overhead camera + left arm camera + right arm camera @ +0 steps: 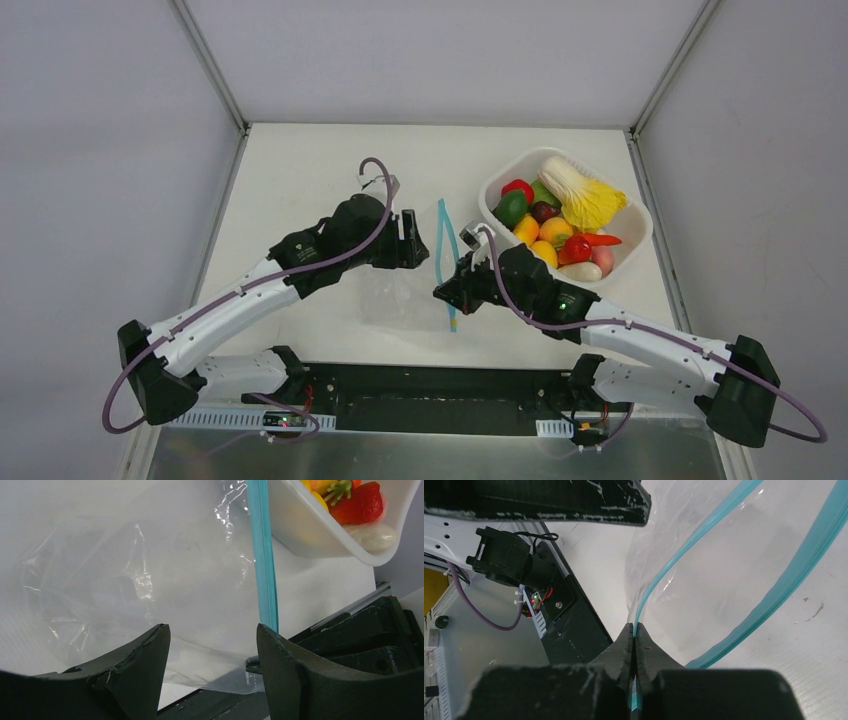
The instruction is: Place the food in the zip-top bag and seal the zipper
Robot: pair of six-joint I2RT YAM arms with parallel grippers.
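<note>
the right gripper (635, 630) was pinched shut on the teal zipper (684, 545) of the clear crinkly zip-top bag (150, 570), mid-table. the left gripper (212, 635) hung open over it, empty. glossy food (550, 225) filled the rounded white tub (632, 225), far right.

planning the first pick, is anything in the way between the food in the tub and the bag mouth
No loose object. Bare table separates the tub and the zipper, whose strips are parted. Only the right hand, pinching one strip at the near end, sits alongside that path.
</note>
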